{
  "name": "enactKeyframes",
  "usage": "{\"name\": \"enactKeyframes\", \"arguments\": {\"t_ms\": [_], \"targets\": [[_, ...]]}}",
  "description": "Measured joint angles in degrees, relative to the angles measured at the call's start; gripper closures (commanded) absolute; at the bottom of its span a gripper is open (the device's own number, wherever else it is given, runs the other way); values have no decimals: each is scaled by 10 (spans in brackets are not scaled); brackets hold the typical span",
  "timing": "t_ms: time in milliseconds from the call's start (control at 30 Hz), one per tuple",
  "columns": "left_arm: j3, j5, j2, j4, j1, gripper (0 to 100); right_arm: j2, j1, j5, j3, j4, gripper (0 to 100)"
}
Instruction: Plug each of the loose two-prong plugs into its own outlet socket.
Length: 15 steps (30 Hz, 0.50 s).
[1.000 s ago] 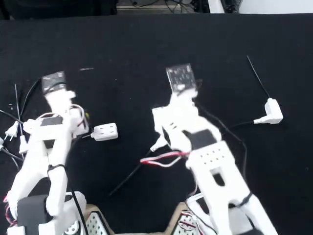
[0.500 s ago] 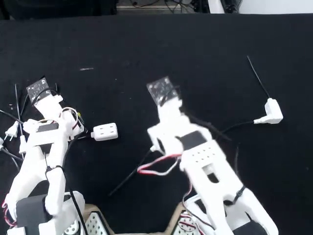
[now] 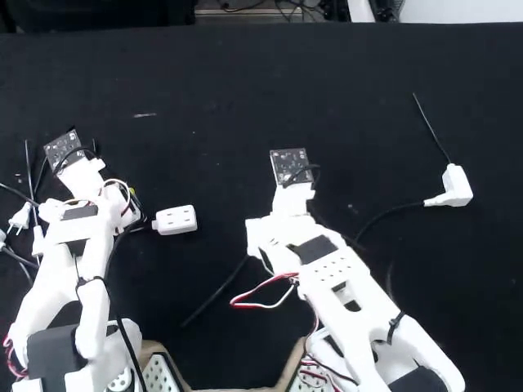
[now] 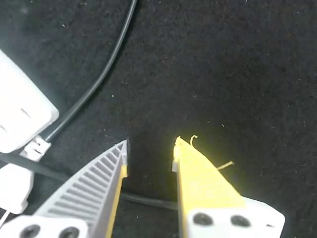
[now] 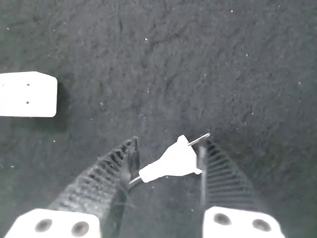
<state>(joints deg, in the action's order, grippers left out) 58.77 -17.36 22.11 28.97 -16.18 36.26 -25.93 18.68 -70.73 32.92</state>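
Note:
A small white two-prong plug [image 5: 173, 161] lies between the spread fingers of my right gripper [image 5: 169, 144], one prong tip close to a finger. The gripper is open. A white outlet socket [image 5: 27, 94] lies farther off on the black cloth; it is the socket [image 3: 175, 219] between the two arms. My left gripper [image 4: 150, 151] hangs open just above the cloth with nothing between its fingers. Beside it lie a white socket block [image 4: 20, 109] and its black cable [image 4: 94, 89]. More white plugs [image 3: 20, 219] lie at the table's left edge.
A white angled plug [image 3: 453, 188] with a thin black cable lies at the far right. Black cables [image 3: 216, 294] run from under the right arm toward the front edge. The whole table is covered in black cloth [image 3: 245, 82].
The right arm's wrist swung left, then drew back toward its base. The left arm's wrist shifted left early on and has since stayed still.

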Motion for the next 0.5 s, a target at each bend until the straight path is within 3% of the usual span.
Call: {"name": "enactKeyframes", "arguments": {"t_ms": [500], "targets": [[0, 0, 0, 0, 0, 848, 0, -1, -31, -15, 44, 776]]}}
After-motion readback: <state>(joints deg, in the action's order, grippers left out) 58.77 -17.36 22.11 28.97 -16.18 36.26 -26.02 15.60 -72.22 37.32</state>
